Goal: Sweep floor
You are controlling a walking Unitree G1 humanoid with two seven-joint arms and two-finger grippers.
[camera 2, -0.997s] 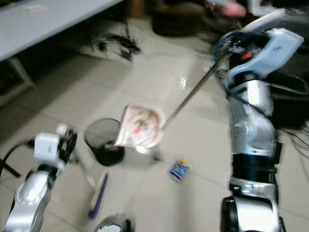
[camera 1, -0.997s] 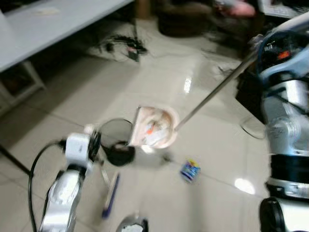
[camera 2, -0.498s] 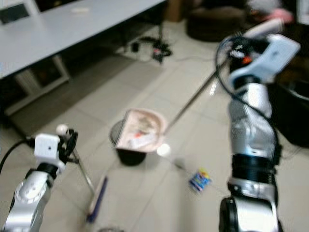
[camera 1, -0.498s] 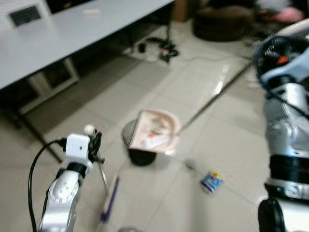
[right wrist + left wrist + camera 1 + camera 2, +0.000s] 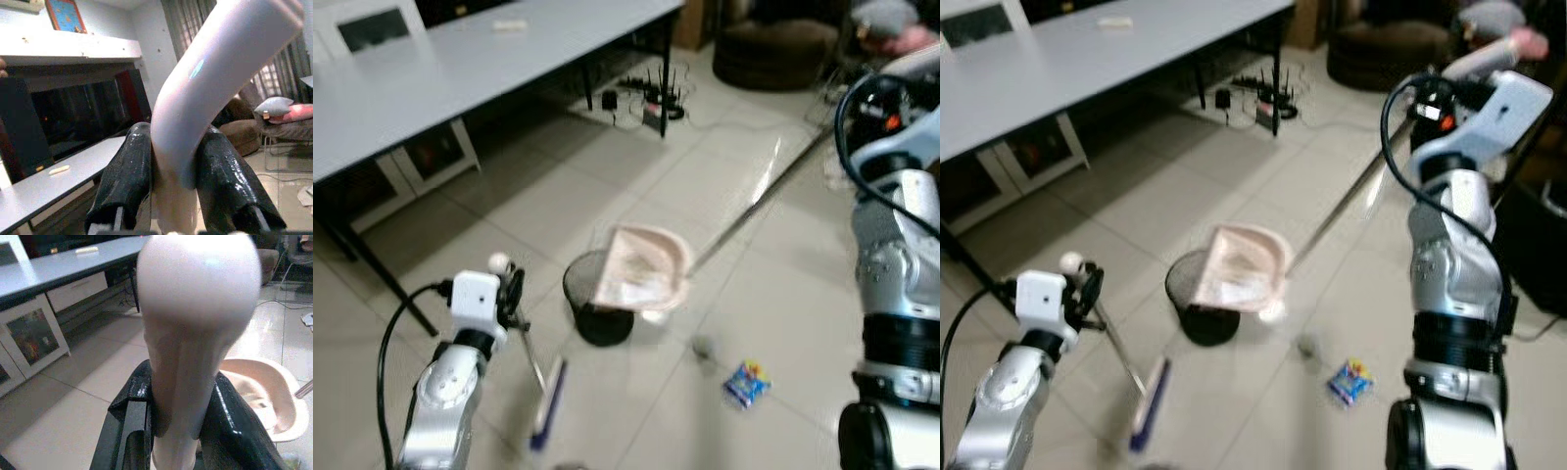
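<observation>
Pink dustpan (image 5: 641, 271) tipped over black bin (image 5: 592, 305) | right fingers (image 5: 225, 181) clamp its handle; left fingers (image 5: 137, 426) clamp broom (image 5: 546, 401) | risk: tilt drifts, litter spills beside bin onto floor (image 5: 636, 176); blue wrapper (image 5: 746, 383) unswept.

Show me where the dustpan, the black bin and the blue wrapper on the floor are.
dustpan (image 5: 641, 274), left eye view, on its pink scoop.
black bin (image 5: 579, 289), left eye view, on its mesh wall.
blue wrapper (image 5: 1349, 381), right eye view, on its middle.
</observation>
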